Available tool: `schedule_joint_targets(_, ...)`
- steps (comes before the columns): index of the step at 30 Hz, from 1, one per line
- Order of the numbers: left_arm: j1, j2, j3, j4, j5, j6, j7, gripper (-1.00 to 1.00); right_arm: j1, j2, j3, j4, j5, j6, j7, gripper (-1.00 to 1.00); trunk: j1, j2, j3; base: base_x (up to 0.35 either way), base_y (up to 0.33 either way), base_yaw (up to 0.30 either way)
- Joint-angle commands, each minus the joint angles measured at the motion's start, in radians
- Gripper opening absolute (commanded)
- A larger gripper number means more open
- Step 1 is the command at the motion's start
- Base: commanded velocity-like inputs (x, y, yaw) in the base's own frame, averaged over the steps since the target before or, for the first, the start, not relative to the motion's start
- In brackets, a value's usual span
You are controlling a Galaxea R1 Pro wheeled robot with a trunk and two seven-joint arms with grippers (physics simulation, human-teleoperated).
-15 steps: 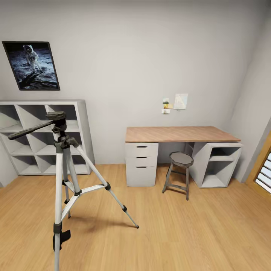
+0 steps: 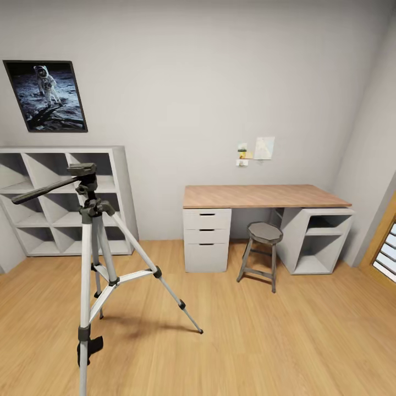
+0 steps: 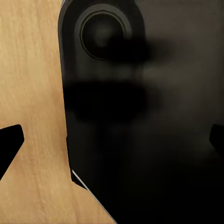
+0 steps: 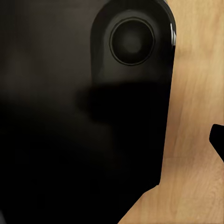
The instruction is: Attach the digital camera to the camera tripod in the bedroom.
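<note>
Three-legged camera tripod [image 2: 93, 258] stands on the wood floor [image 2: 264, 341]; both pincers' state can't be told

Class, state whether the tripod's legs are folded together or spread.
Spread: the camera tripod stands upright on the wood floor, its legs splayed apart from the head.

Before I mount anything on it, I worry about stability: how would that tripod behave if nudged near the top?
The camera tripod would probably tip rather than slide: it is tall, its thin legs end in small feet on smooth wood floor. The long pan handle sticking out sideways likely acts as a lever, swivelling the head if bumped.
</note>
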Motion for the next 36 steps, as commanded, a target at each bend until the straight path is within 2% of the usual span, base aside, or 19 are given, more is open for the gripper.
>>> schedule_joint_targets(1,0.0,0.0,0.0,0.0,0.0,0.0,0.0,1.0,0.0,0.0,0.0,0.0,0.0,0.001,0.0,1.0,0.0,0.0,-0.001,0.0,0.0,0.0)
schedule_joint_targets(28,0.0,0.0,0.0,0.0,0.001,0.0,0.0,1.0,0.0,0.0,0.0,0.0,0.0,0.0,0.0,1.0,0.0,0.0,-0.001,0.0,0.0,0.0)
schedule_joint_targets(36,0.018,0.034,-0.003,0.0,-0.004,0.0,0.0,1.0,-0.04,0.02,-0.001,-0.027,-0.001,-0.004,-0.001,1.0,0.0,0.0,-0.001,0.0,0.0,0.0)
